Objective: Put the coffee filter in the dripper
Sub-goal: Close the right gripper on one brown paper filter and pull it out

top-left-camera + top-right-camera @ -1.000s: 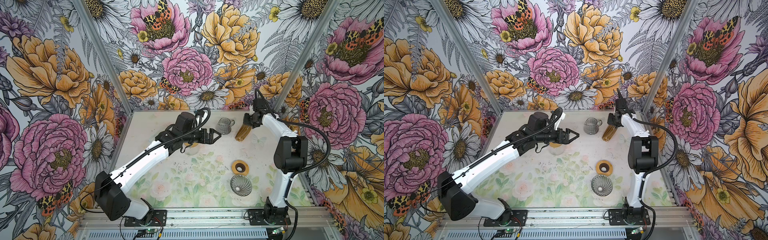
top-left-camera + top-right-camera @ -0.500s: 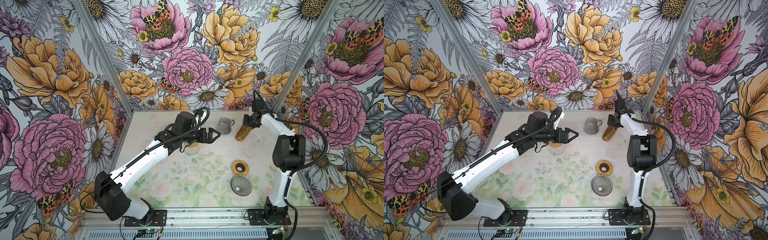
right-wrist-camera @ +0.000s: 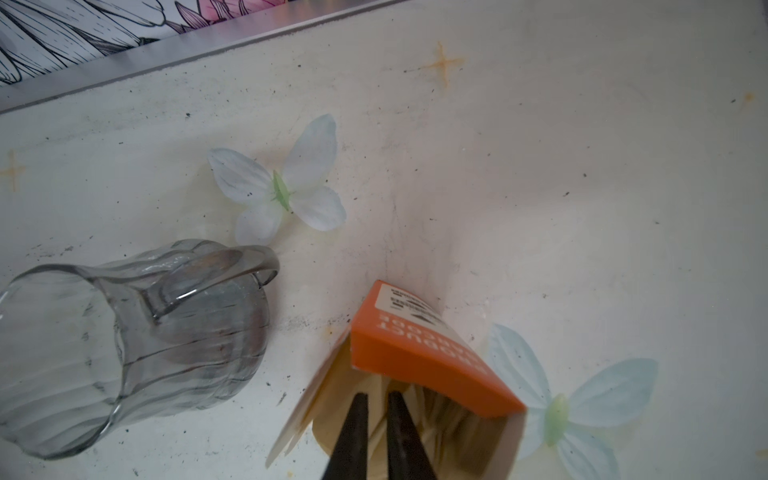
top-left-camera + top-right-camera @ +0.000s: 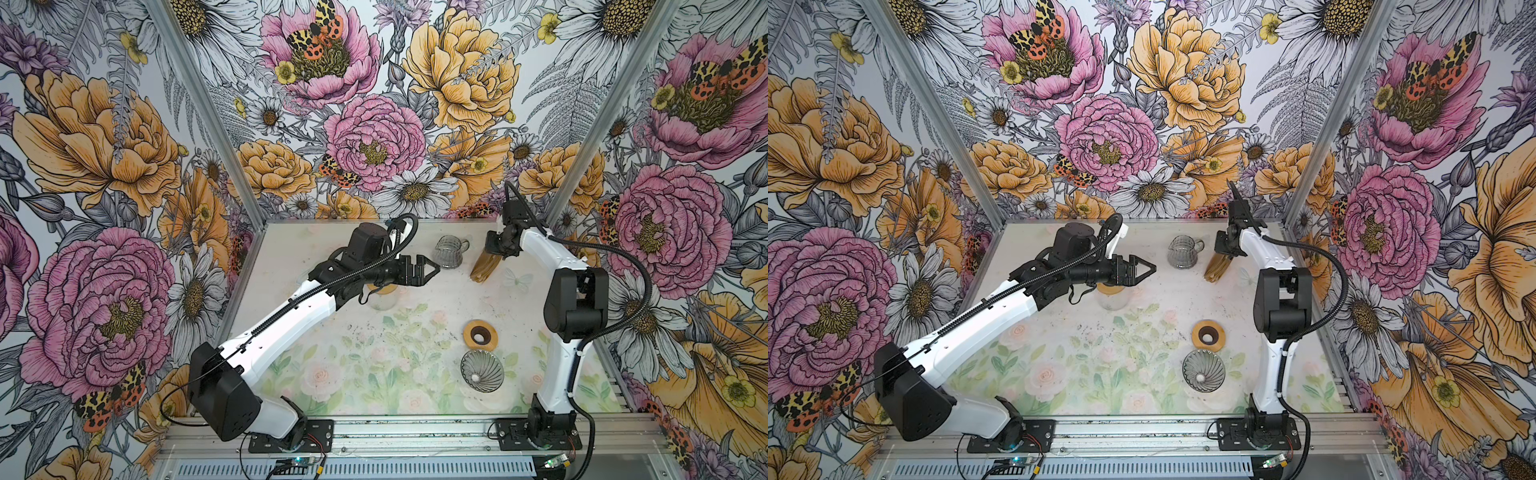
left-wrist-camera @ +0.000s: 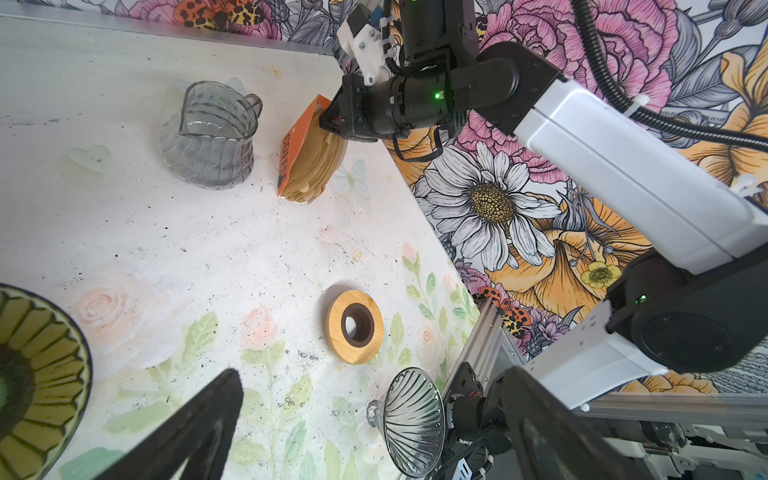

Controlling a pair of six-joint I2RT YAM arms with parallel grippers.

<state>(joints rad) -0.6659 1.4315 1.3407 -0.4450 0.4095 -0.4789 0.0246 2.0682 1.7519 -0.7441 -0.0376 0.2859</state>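
Inside the orange box (image 3: 432,357), the right gripper (image 3: 377,395) reaches for coffee filters (image 3: 453,424).

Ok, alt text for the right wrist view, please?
The right claw, nearly shut, reaches into an open orange box among the paper filters. A ribbed glass jug stands beside the box on the white table.

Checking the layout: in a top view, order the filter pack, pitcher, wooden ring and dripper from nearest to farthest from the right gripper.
1. Filter pack, at the right gripper.
2. Pitcher, just left.
3. Wooden ring, toward the front.
4. Dripper, frontmost.
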